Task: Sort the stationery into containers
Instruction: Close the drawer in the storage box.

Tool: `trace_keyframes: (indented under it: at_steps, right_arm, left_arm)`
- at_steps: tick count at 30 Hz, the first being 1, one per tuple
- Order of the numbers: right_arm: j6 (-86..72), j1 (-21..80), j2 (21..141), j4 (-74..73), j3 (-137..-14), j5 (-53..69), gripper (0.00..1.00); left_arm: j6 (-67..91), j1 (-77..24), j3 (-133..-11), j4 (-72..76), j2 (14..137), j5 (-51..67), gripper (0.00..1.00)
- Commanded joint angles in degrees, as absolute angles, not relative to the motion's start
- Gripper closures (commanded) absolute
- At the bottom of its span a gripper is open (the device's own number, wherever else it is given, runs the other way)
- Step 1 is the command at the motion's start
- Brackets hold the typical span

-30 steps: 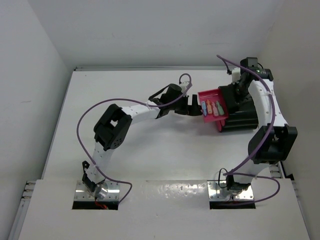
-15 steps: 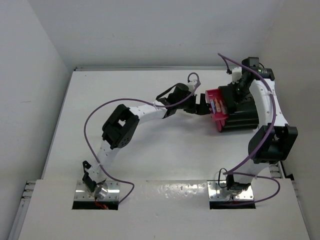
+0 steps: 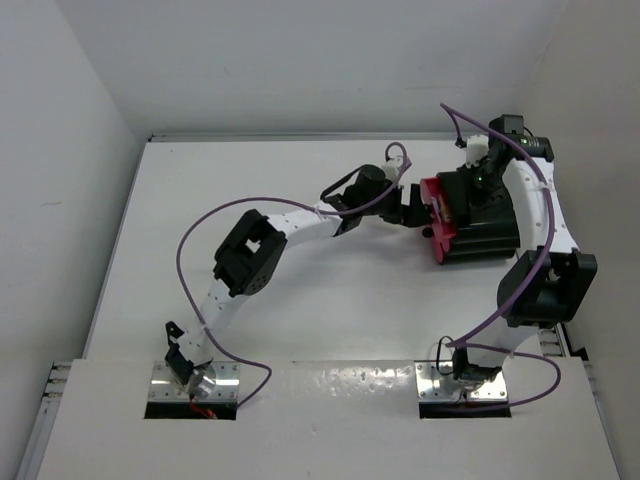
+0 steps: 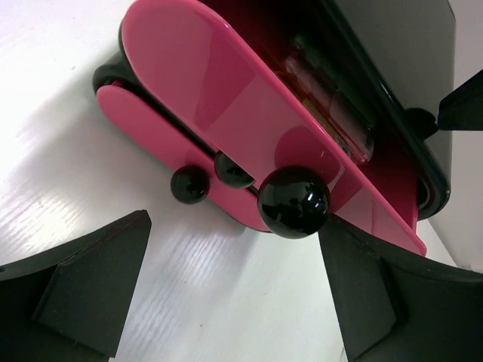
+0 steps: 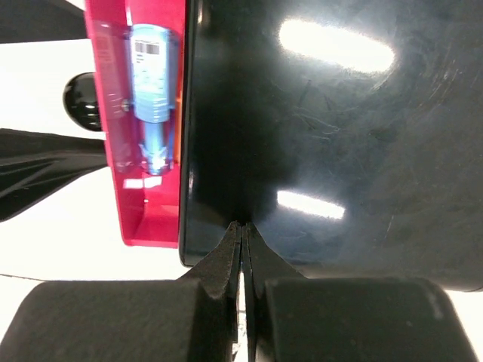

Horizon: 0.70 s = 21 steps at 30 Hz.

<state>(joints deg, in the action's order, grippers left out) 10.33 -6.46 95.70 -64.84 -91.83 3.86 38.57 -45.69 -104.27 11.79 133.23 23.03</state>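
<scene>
Here the top drawer point(image 4: 226, 113) stands only a little way out of the black box point(image 5: 339, 151), so the step in hand looks like pushing it home. The left gripper point(image 3: 412, 207) has its jaws spread wide, one finger on each side of the round black knob point(image 4: 293, 202) and apart from it. A good push would meet the drawer's front squarely and run straight along its slide, so it does not skew and jam. The right gripper point(image 5: 243, 253), clenched on nothing, seems to rest its tips on the box's glossy top. It should press firmly so the box does not skid on the white table point(image 4: 45, 90). Inside the magenta drawer, a stubby blue piece point(image 5: 155, 83) with a barcode label lies along the front wall.
</scene>
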Motion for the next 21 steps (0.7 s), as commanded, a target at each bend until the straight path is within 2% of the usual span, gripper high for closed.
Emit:
trace_keyframes:
  at_steps: [1, 21]
  right_arm:
    - [10.1, -6.7, 99.1, -70.0, -88.5, 6.5, 1.0]
    - [10.9, -7.2, 99.8, -70.2, -87.5, 9.4, 1.0]
  left_arm:
    - [39.1, -47.1, -107.1, 15.4, 133.9, 24.0, 0.0]
    - [39.8, -47.5, -108.9, 22.2, 138.5, 26.6, 0.0]
